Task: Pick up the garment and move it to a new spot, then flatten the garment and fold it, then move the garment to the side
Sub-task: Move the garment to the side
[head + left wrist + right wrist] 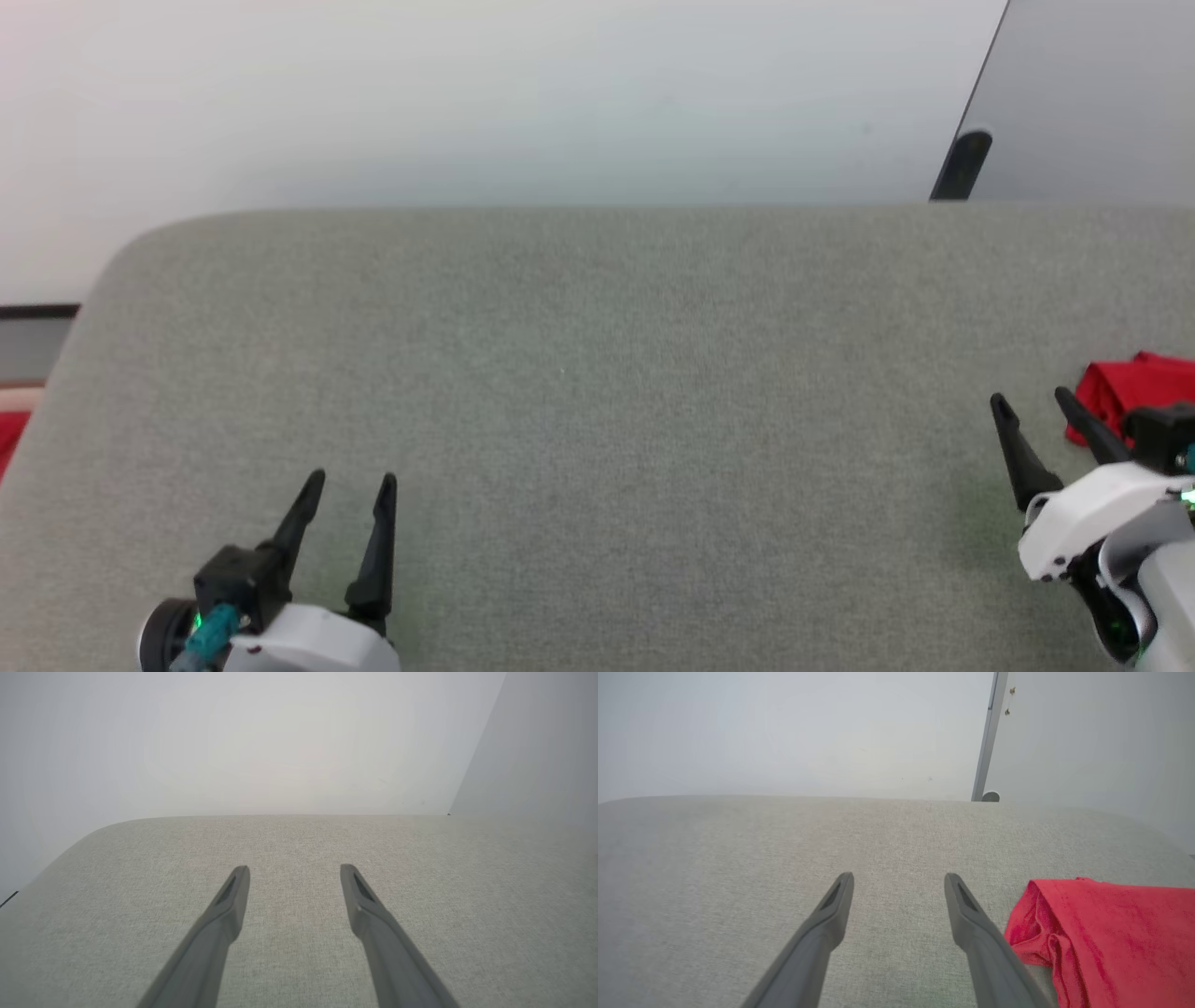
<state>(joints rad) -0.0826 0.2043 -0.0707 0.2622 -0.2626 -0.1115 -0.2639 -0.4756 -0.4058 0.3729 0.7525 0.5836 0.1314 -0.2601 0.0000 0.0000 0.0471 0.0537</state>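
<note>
The garment [1134,387] is a red bundle lying at the right edge of the grey cushioned surface [597,373]; only plain red cloth shows. In the right wrist view the garment [1106,933] lies folded over, just right of my right gripper's fingers. My right gripper [1032,399] is open and empty, with the cloth beside its right finger. My left gripper [353,478] is open at the lower left, far from the cloth. Between the left gripper's [294,868] fingers I see bare grey fabric, and the same between the right gripper's [899,876].
A pale wall [467,93] rises behind the cushioned surface. A dark post [962,163] and a grey panel [1102,93] stand at the back right. The surface's corner is rounded at the far left [131,252]. Something red [9,439] shows at the left edge, off the surface.
</note>
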